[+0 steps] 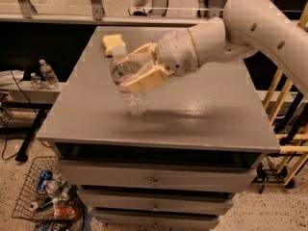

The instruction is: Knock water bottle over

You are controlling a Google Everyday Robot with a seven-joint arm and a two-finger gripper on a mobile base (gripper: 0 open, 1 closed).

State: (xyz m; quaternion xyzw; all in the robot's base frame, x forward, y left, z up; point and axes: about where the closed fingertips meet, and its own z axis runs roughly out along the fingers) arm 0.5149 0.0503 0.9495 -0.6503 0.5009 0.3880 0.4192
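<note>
Tilted water bottle [136,99] on grey table [207,112], pincer [131,67] closing on it (cap leaning left)

We see the clear water bottle [127,79] leaning cap-left, base on the table [207,117], against the closing end effector [143,66].
</note>
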